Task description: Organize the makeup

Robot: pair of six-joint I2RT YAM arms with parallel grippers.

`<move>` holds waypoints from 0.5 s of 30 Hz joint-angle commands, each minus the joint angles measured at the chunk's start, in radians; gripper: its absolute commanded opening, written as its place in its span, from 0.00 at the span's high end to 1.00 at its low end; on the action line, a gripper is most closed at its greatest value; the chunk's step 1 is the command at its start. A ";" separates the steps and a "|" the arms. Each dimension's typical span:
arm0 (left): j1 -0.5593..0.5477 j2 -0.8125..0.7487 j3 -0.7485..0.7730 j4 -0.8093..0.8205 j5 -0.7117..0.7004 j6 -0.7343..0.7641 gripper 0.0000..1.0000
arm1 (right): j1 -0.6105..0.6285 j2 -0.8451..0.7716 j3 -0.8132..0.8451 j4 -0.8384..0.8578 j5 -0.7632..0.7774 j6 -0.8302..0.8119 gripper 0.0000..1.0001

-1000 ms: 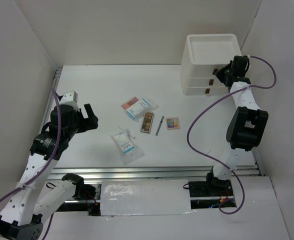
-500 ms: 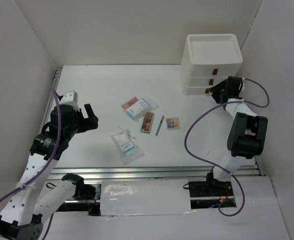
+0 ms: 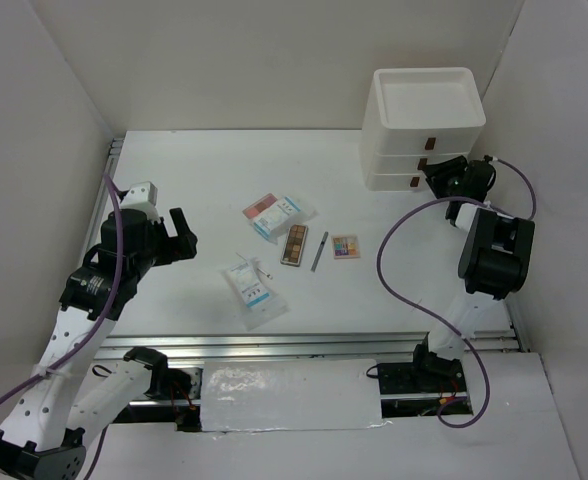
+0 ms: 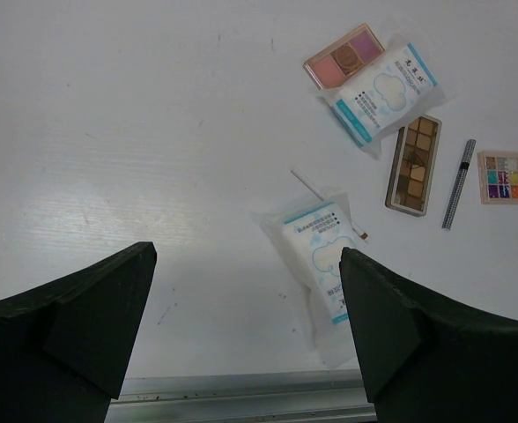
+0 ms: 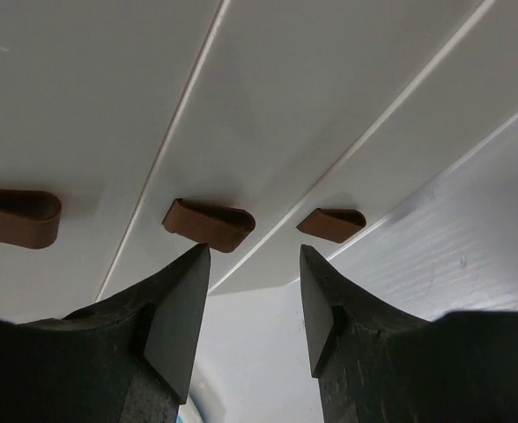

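Observation:
The makeup lies mid-table: a pink compact (image 3: 261, 206) (image 4: 344, 56), a white-and-blue sachet (image 3: 286, 215) (image 4: 388, 91), a brown palette (image 3: 295, 244) (image 4: 414, 164), a thin grey pencil (image 3: 319, 250) (image 4: 459, 183) and a multicoloured palette (image 3: 346, 246) (image 4: 503, 176). A second sachet (image 3: 251, 286) (image 4: 321, 264) lies nearer the front. My left gripper (image 3: 180, 236) (image 4: 246, 291) hangs open left of them, holding nothing. My right gripper (image 3: 435, 179) (image 5: 252, 291) is open, its tips close to the drawer fronts, with nothing between its fingers.
The white stacked drawer unit (image 3: 422, 100) stands at the back right, with brown tab handles (image 5: 208, 225) on its fronts. A thin white stick (image 4: 325, 204) lies by the nearer sachet. A metal rail (image 3: 304, 345) runs along the table's front edge.
My right gripper has dropped lower along the front of the drawer unit and gone from shut to open. The left arm and the makeup have not moved.

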 commanded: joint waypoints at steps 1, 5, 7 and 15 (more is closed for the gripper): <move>0.002 0.000 -0.002 0.038 0.009 0.012 0.00 | -0.006 0.029 0.013 0.167 -0.085 0.028 0.47; 0.002 0.002 -0.003 0.038 0.012 0.015 0.01 | -0.009 0.070 0.047 0.204 -0.154 0.020 0.44; 0.003 0.002 -0.002 0.038 0.013 0.015 0.01 | -0.009 0.092 0.053 0.219 -0.173 0.022 0.42; 0.003 0.002 -0.003 0.041 0.021 0.018 0.01 | -0.012 0.116 0.056 0.275 -0.185 0.009 0.43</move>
